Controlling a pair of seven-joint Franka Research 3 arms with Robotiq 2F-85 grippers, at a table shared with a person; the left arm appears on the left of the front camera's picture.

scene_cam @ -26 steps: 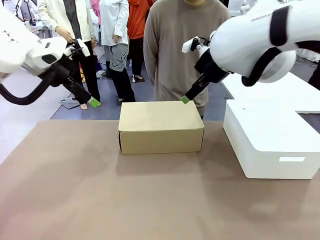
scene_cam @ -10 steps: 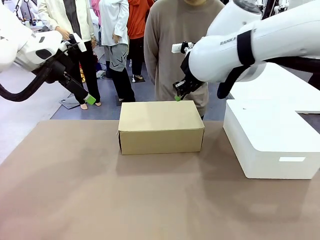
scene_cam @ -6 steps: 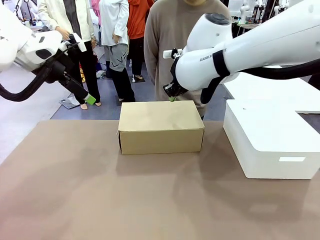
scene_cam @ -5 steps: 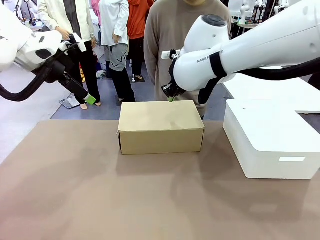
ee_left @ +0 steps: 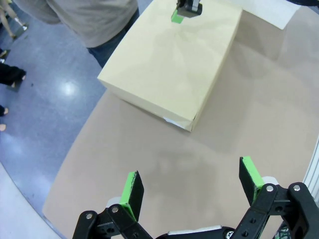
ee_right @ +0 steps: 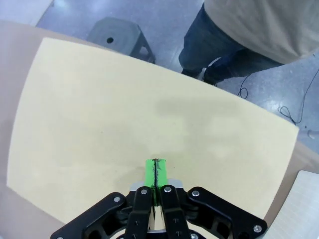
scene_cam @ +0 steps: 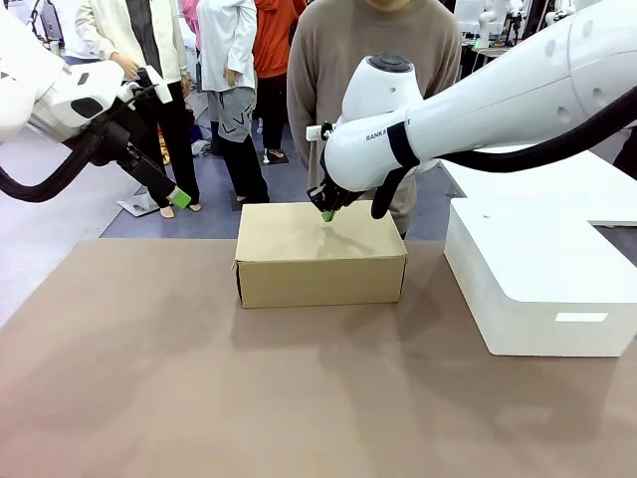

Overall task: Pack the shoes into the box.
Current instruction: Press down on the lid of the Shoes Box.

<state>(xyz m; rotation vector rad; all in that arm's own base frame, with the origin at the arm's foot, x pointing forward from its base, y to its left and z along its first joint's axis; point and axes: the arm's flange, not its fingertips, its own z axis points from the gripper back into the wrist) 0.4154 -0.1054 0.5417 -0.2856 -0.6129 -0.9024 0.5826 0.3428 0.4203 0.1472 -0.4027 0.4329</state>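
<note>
The box (scene_cam: 320, 254) sits shut on the table (scene_cam: 199, 398), its long axis running left to right across the front view, one long side facing the robot. With the lid down flat I cannot tell what is inside.

The right gripper (scene_cam: 326, 212) hangs just over the lid near its far edge, pads (ee_right: 156, 173) pressed together, holding nothing; the box top spreads out directly beneath and ahead of those fingertips.

The left gripper (ee_left: 192, 189) hovers well off to the box's left with its jaws spread wide and empty, the box lying ahead of them.

A person (scene_cam: 373, 90) stands just behind the box. A larger white box (scene_cam: 537, 279) rests to the right.
</note>
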